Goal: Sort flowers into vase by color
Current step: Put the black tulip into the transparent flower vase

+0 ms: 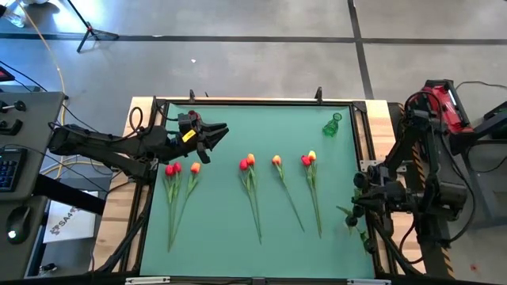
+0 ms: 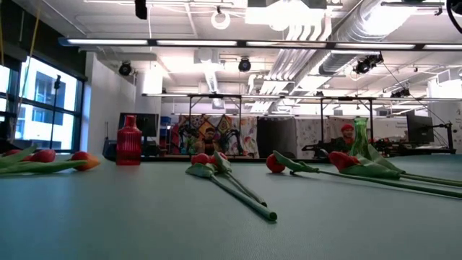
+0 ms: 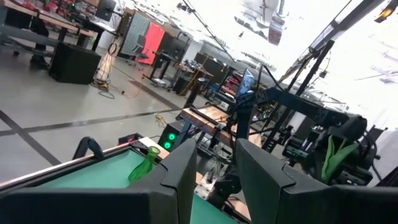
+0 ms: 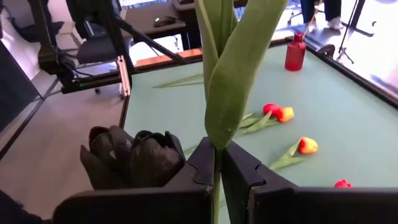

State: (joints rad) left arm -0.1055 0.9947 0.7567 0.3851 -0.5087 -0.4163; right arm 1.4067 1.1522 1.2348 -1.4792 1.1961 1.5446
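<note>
Several tulips lie on the green mat point(image 1: 238, 229) in a row, heads toward the far edge: a red pair point(image 1: 172, 168) with an orange one point(image 1: 195, 167), a red-orange pair point(image 1: 247, 162), an orange one point(image 1: 276, 160), and a red and yellow pair point(image 1: 309, 158). A green vase point(image 1: 331, 125) stands near the far right corner. A red vase point(image 4: 295, 53) stands at the far left. My left gripper point(image 1: 218, 133) hovers open above the far left area. My right gripper point(image 4: 219, 163), at the table's right edge point(image 1: 353, 212), is shut on a tulip. My right gripper pinches one tulip's thin green stem point(image 4: 216, 163) between its two fingers, just below a broad leaf point(image 4: 235, 81). The stem and leaf run straight on past the fingertips. The tulip is lifted clear by the table's right edge. Its dark head is in view.
The low view shows tulips point(image 2: 224, 173) lying across the mat, with the red vase point(image 2: 128, 141) behind them. A raised black frame point(image 1: 253, 101) borders the mat. The near half of the mat holds mostly stems. Equipment stands off both sides of the table.
</note>
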